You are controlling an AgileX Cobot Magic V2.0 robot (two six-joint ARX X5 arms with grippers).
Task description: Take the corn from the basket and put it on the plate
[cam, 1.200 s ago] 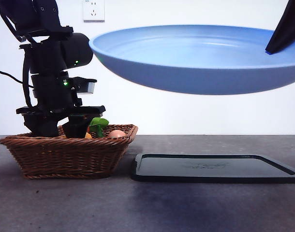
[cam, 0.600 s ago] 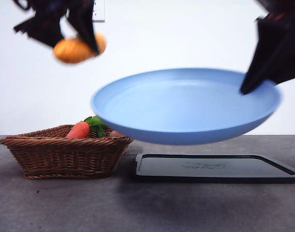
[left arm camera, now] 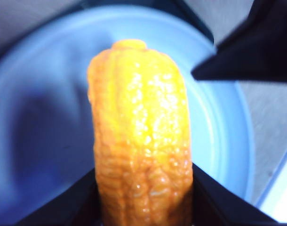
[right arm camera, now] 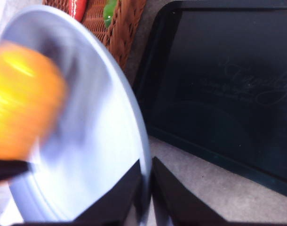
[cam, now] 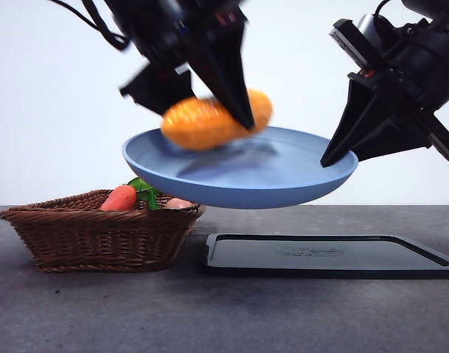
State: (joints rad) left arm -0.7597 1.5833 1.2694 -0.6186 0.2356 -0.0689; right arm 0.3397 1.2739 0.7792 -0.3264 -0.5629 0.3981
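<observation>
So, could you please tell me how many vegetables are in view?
2: the corn held by the left gripper above the plate, and a carrot in the basket. More may be hidden there.

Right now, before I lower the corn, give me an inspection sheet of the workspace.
Surface: dark grey table.
Job's things: corn held just above the plate, not yet resting; plate held in the air above the table; basket on the table.
Clutter: carrot and a pale item in the basket; black tray beside the basket.
Grippers: left tool shut on corn; right tool shut on the plate's rim.
Cables: black cable at the upper arm.
Surroundings: plain white wall.
</observation>
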